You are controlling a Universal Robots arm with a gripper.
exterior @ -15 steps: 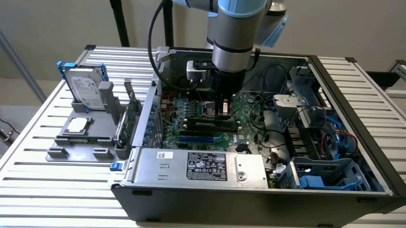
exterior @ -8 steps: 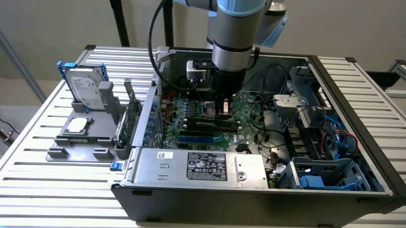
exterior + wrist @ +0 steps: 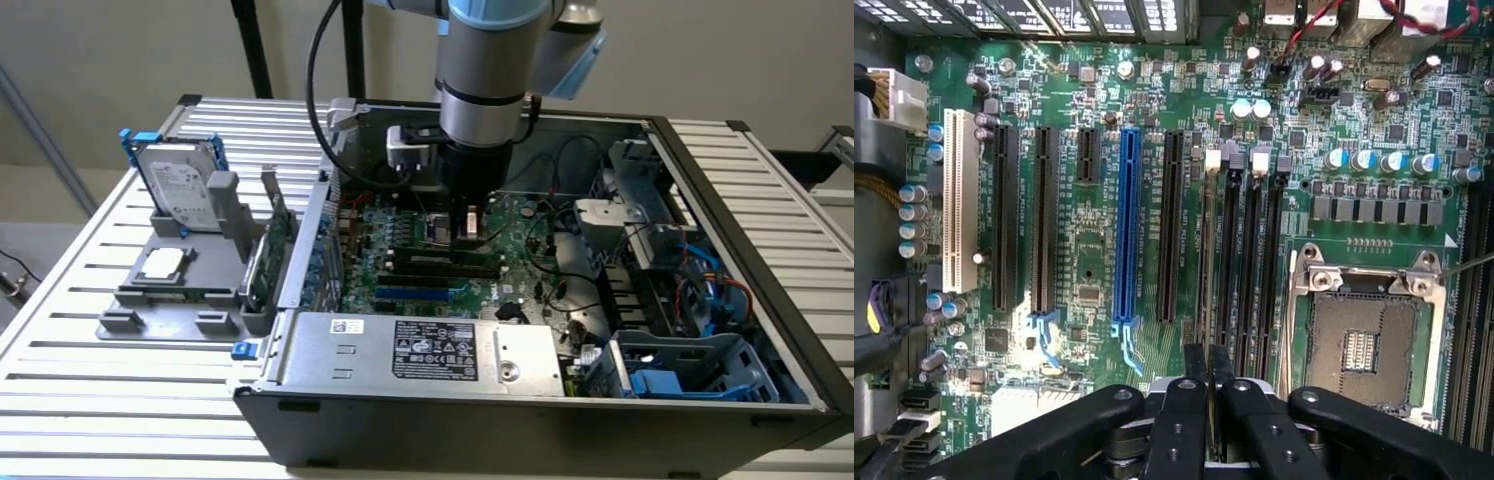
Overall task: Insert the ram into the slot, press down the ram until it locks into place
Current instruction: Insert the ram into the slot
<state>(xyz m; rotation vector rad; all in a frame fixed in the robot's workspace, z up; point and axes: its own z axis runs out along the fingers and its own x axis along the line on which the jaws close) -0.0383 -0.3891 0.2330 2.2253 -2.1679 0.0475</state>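
The claw (image 3: 1208,378) is clamped on the ram (image 3: 1206,270), standing in the slot (image 3: 1211,165) at the processor socket's (image 3: 427,230) six o'clock, exterior view.

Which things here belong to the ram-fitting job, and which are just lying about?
Job in hand:
gripper, shut on the ram
ram, held edge-on
slot under it

Lying about:
hard drive on the grey stand
blue slot
processor socket
power supply
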